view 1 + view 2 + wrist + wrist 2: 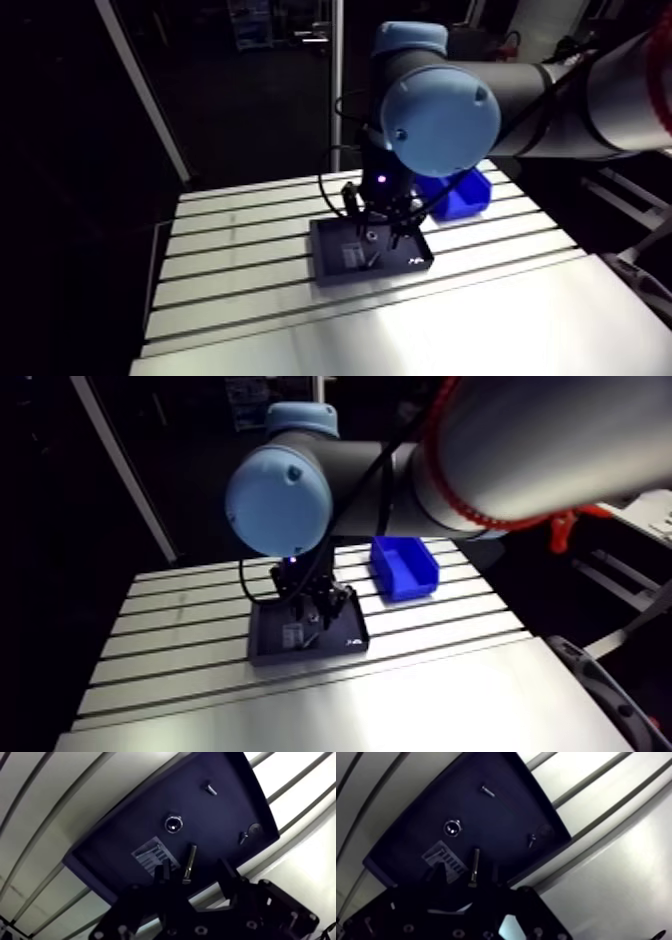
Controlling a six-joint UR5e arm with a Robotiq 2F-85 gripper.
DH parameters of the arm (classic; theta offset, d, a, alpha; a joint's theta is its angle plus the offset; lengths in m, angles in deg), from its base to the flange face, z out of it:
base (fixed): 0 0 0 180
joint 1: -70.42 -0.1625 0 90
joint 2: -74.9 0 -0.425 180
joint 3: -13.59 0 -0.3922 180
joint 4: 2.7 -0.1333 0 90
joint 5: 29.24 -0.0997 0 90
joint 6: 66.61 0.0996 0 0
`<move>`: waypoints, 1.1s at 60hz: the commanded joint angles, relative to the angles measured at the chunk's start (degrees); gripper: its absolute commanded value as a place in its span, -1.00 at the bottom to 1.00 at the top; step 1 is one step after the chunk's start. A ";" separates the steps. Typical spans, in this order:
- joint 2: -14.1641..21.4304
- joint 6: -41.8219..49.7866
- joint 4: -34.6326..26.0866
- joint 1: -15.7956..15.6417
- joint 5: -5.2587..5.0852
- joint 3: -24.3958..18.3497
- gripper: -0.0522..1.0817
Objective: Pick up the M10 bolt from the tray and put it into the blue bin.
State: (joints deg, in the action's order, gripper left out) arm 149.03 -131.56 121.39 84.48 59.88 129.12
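Holds the black two-fingered tool point(194, 872) spread wide and empty, low over the dark rectangular tray point(125, 837) on the slotted aluminium tabletop point(170, 641). Straddles a long silvery steel bolt point(189, 863) lying flat on the tray floor, head end seemingly nearest the tool, shank pointing ahead; touches it nowhere that can be seen. Takes this for the M10 bolt by judgement only, as the largest fastener there. Shares the tray with a white printed label point(155, 854) just beside it, a round shiny nut point(173, 824) ahead of it, a short screw point(210, 789) farther ahead, and a second short screw point(243, 838) off to one side, well apart. Shows, in the arm view, the open blue plastic bin point(405, 566) standing to the far right of the tray, near it but not touching.

Looks like the end of the approach, with the grasp not yet made. Calls next for a straight descent until the fingertips flank the shank, then a squeeze across it, then a lift clear of the tray rim before the carry to the far right. Risks rolling the bolt if one finger lands first.
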 commanded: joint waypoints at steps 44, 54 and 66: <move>-0.79 1.54 1.03 0.01 -0.13 0.89 -0.04; -1.15 1.54 1.55 0.01 -0.13 0.89 0.03; -1.56 1.54 1.64 0.01 -0.13 1.07 0.03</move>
State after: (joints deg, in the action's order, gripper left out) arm 147.90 -130.01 122.83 84.49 59.75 130.08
